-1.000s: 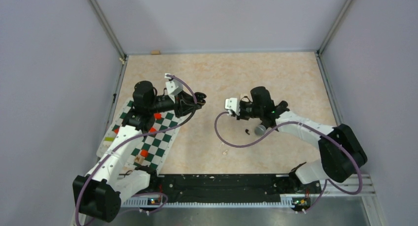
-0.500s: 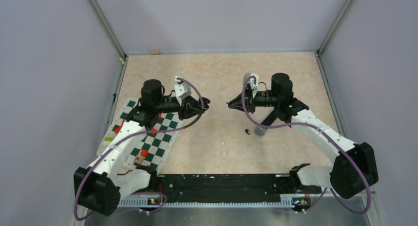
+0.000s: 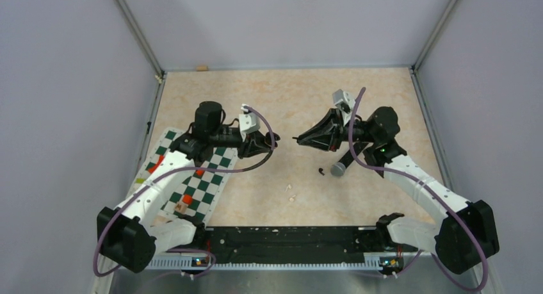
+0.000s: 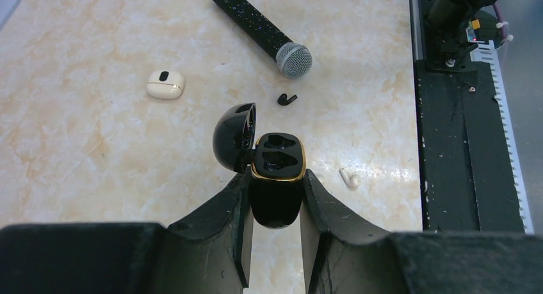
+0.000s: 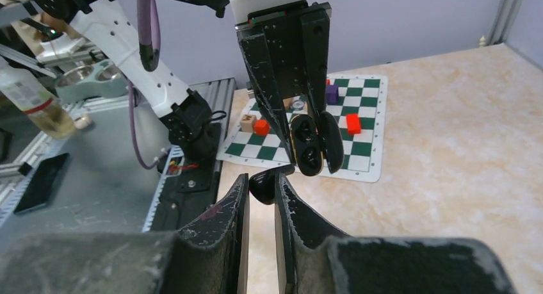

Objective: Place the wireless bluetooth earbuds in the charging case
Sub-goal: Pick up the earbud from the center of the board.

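My left gripper is shut on an open black charging case with a gold rim, its lid swung left and both sockets empty. In the top view the left gripper faces my right gripper across a small gap above the table. My right gripper is shut on a black earbud, just short of the case. Another black earbud lies on the table by the microphone. A white earbud lies nearer the front.
A black microphone lies on the table under my right arm. A closed white case lies apart. A chessboard mat with small blocks covers the left. The black base rail runs along the front edge.
The right gripper has risen with the earbud, and both have turned to face each other. The left moved right with the case.
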### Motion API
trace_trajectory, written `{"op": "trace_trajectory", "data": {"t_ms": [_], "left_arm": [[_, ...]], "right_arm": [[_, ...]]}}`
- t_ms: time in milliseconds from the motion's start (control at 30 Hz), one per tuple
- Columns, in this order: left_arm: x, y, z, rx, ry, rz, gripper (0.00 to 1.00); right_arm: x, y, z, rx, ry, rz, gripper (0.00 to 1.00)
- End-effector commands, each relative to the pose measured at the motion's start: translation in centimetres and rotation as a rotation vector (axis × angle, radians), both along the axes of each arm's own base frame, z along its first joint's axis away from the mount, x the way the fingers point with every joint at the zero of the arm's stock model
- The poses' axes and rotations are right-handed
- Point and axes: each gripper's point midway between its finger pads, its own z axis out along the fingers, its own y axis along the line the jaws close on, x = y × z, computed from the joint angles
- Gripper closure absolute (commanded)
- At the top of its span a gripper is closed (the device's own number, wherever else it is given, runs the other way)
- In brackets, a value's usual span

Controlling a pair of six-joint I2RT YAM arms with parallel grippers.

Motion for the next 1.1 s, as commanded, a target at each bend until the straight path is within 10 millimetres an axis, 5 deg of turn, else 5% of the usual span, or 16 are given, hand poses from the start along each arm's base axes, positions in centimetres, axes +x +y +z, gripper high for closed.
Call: {"op": "trace_trajectory", "data": {"t_ms": [0, 400, 1067], "left_arm": [[0.1, -0.6, 1.1, -0.002, -0.054, -0.034, 1.0], [-0.2, -1.4, 0.8, 0.006, -0.034, -0.065, 1.0], [-1.9, -2.0, 0.3, -0.022, 0.02, -0.145, 1.0]], "right_arm": [[-0.5, -0.2, 2.1, 0.081, 0.012, 0.008, 0.91], [-0.6, 0.1, 0.5, 0.105, 0.062, -0.02, 0.9], [-1.9, 3.4, -1.4, 0.083, 0.131, 0.042, 0.9]]}}
